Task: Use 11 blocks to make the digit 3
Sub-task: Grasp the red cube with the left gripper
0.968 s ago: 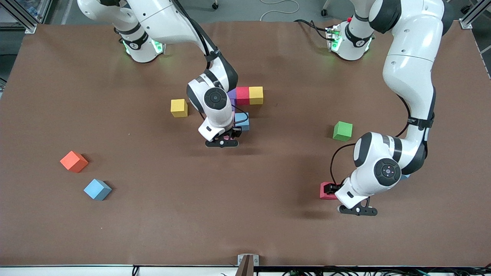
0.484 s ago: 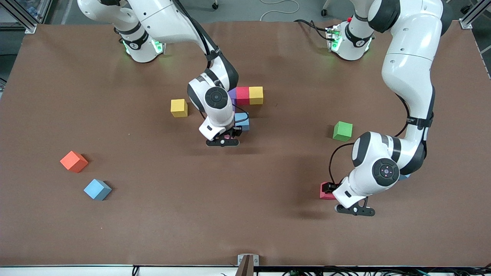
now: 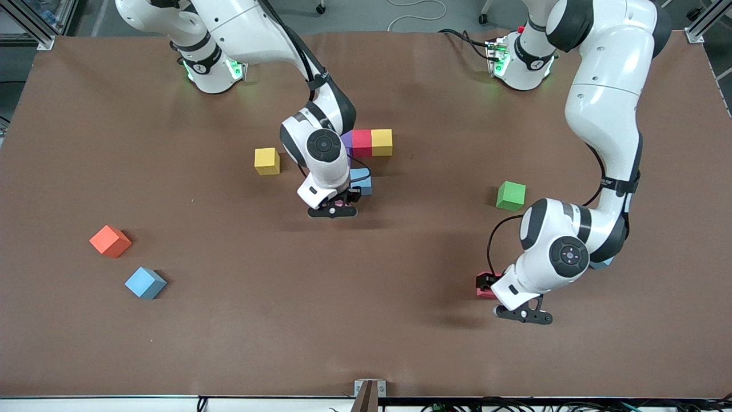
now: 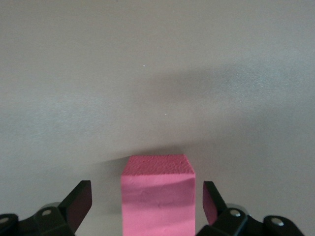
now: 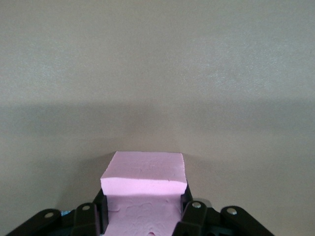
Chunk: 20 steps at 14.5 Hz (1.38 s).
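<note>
My right gripper [image 3: 343, 201] is shut on a pink cube [image 5: 143, 181], low at the table beside a light blue cube [image 3: 362, 181]. Above that in the front view, a purple cube [image 3: 345, 137], a red cube [image 3: 361, 142] and a yellow cube [image 3: 381, 141] touch in a row; my right arm partly hides the purple one. My left gripper [image 3: 490, 285] is open and straddles a red cube [image 3: 481, 289], which looks pink-red in the left wrist view [image 4: 157, 196]. There are gaps between it and both fingers [image 4: 78, 202]. A second yellow cube [image 3: 267, 161] and a green cube [image 3: 510, 195] lie loose.
An orange cube [image 3: 110, 241] and a blue cube [image 3: 145, 282] lie toward the right arm's end, nearer the front camera. A bit of light blue [image 3: 600, 263] shows under my left arm's wrist. Bare brown table [image 3: 286, 320] lies between the two grippers.
My left gripper has shifted slightly toward the right arm's end around the red cube, which is now more covered. My right gripper has barely moved and still holds the pink cube.
</note>
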### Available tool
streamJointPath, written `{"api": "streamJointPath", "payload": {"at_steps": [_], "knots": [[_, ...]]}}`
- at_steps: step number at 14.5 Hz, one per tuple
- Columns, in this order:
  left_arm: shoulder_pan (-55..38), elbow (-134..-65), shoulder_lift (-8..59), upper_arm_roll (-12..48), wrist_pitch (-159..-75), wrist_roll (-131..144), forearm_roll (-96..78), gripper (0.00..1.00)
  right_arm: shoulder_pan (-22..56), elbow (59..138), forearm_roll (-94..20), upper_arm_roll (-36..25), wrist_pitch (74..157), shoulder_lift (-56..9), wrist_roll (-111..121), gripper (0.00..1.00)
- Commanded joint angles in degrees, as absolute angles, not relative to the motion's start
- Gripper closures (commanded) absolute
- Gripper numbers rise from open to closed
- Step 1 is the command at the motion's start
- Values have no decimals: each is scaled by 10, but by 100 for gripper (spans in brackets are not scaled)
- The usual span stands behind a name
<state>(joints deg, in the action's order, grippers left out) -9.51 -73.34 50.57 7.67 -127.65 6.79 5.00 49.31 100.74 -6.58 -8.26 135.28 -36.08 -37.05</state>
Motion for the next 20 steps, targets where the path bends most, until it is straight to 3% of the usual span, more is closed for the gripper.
{"api": "streamJointPath", "payload": {"at_steps": [1, 5, 6, 9, 13, 20], "knots": [[-98, -705, 527, 77, -1281, 62, 52, 1, 507, 1033, -66, -83, 1348, -349, -392, 96], [-100, -707, 537, 76, -1294, 69, 52, 2, 507, 1034, -67, -83, 1347, -349, -392, 96], [-102, -708, 540, 76, -1294, 77, 50, 7, 507, 1034, -66, -83, 1346, -349, -391, 96], [-102, -711, 532, 76, -1270, 122, 20, 40, 507, 1033, -66, -84, 1339, -350, -383, 95], [-98, -711, 495, 76, -1199, 124, 11, 65, 506, 1033, -66, -84, 1339, -351, -381, 95], [-101, -745, 391, 86, -1047, 341, 18, 67, 504, 1033, -66, -84, 1340, -352, -370, 95]]}}
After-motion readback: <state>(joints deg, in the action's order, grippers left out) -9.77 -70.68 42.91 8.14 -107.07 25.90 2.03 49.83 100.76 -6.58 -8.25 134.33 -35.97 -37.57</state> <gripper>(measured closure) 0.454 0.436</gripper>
